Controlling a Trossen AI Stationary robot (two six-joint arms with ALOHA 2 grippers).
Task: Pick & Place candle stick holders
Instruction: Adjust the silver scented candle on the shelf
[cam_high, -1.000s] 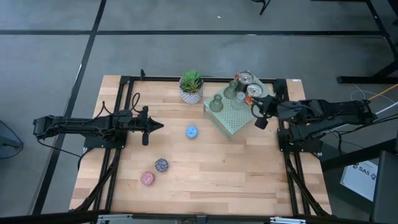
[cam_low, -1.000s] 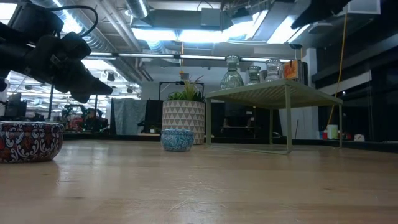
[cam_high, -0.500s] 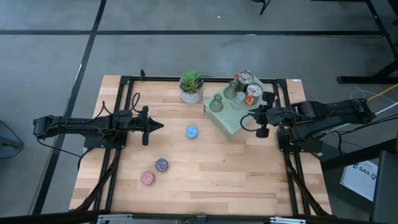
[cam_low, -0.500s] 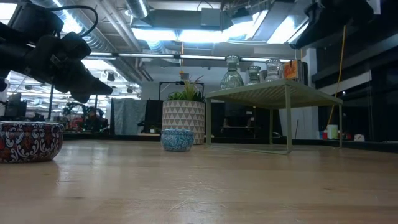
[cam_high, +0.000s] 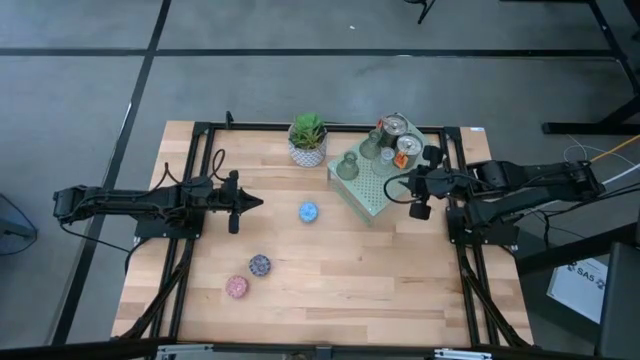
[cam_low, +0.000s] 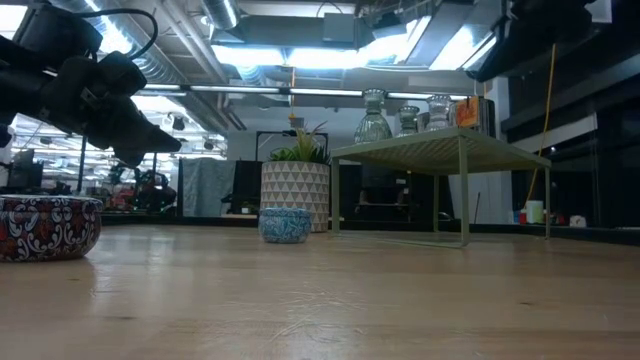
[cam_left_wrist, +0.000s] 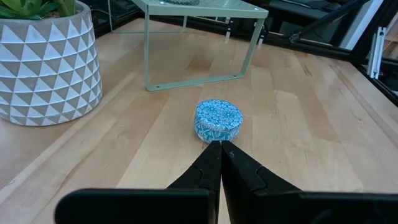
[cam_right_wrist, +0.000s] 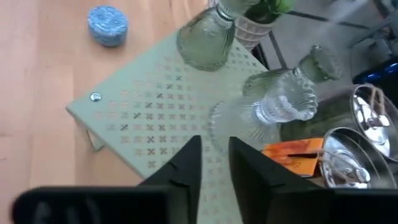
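Between placements, by the look of it: right gripper (cam_high: 396, 183) hovering over the 3 o'clock edge of the pale green perforated metal stand (cam_high: 372, 192), jaws parted by a narrow gap and holding nothing, as seen in the right wrist view. Already up on the stand: an olive-green ribbed glass holder (cam_high: 347, 166) toward 9 o'clock, a clear ribbed glass holder (cam_right_wrist: 283, 99) near the middle, two shiny silver-copper metal cups (cam_high: 400, 134) and an orange card at the 1 o'clock corner. Still down on the wooden tabletop (cam_high: 330, 270): a small round blue patterned holder (cam_high: 308, 212) near centre, at 7 o'clock from the stand; a purple mosaic holder (cam_high: 260, 265) and a pink holder (cam_high: 237, 287) just beside each other at 7 o'clock on the tabletop. Left gripper (cam_high: 254, 203) parked at 9 o'clock, jaws pressed fully together and empty, tips aimed at the blue holder. Green succulent in a white triangle-patterned pot (cam_high: 307, 140) at 12 o'clock, no part of the job. Likely next: stay over the stand by the glassware without clipping it, then close the jaws there.
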